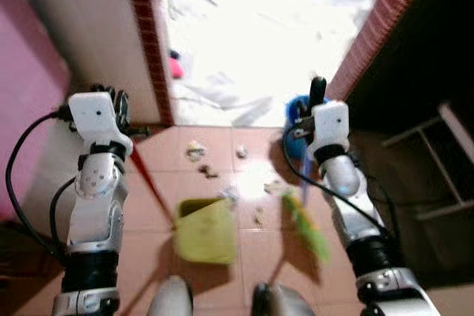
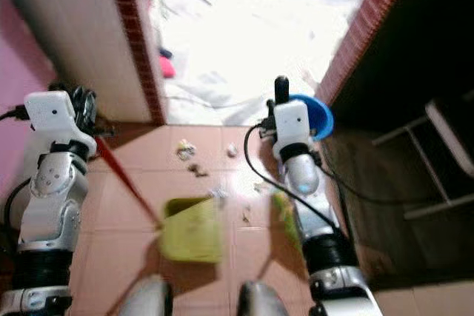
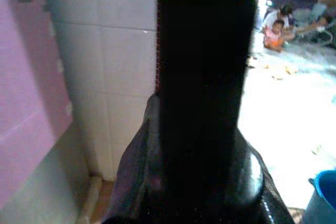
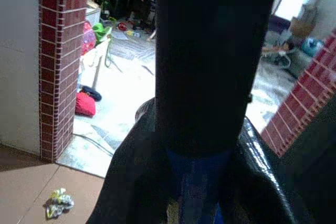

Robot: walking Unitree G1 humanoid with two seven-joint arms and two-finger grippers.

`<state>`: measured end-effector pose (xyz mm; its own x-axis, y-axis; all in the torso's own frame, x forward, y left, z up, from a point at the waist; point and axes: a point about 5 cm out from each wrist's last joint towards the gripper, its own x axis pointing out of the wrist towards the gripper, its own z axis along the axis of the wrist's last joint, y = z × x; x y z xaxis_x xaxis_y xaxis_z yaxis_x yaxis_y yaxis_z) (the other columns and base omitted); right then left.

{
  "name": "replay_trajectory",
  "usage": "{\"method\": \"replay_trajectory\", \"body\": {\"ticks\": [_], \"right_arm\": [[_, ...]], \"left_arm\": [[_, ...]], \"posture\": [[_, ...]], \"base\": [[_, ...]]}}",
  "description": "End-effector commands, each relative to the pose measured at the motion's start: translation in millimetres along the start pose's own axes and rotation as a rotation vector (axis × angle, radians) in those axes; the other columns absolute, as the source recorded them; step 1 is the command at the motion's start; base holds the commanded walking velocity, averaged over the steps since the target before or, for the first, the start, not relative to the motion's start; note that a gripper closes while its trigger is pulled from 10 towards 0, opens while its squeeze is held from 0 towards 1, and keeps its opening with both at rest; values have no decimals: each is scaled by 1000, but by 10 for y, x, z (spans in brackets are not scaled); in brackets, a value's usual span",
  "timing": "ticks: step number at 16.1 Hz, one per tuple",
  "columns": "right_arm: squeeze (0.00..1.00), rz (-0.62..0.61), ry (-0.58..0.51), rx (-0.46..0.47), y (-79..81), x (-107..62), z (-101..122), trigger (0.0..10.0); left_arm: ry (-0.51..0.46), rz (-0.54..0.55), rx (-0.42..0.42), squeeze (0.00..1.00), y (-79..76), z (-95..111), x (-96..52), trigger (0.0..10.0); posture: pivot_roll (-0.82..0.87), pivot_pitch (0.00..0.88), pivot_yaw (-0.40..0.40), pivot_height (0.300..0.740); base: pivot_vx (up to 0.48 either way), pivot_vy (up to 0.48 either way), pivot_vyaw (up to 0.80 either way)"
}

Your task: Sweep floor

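The yellow-green dustpan (image 1: 206, 229) hangs above the terracotta floor (image 1: 148, 257), its red handle (image 1: 148, 183) slanting up to the left gripper (image 1: 118, 109), which holds it. Just right of the dustpan is the blurred green broom head (image 1: 307, 231), below the right gripper (image 1: 317, 94), whose opening I cannot judge. Scraps of litter (image 1: 195, 151) lie just beyond the dustpan, toward the bright doorway. A blue bucket (image 2: 320, 118) stands beyond it by the brick pillar (image 1: 378, 27).
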<state>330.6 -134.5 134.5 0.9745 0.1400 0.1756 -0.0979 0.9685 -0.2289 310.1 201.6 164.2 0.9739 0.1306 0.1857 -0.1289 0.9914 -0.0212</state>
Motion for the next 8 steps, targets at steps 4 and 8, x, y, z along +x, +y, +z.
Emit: {"method": "replay_trajectory", "body": {"ticks": [4, 8], "right_arm": [[0, 7, -43, 7, 47, 38, 91, 10000], [0, -2, -44, 2, 38, 42, 90, 10000]], "left_arm": [[-47, 16, 35, 0, 47, 100, 20, 10000], [-54, 69, 89, 0, 60, 89, 36, 10000]], "posture": [[36, 162, -62, 740], [36, 162, -63, 740]], "base": [[361, 316, 0], [0, 0, 0]]}}
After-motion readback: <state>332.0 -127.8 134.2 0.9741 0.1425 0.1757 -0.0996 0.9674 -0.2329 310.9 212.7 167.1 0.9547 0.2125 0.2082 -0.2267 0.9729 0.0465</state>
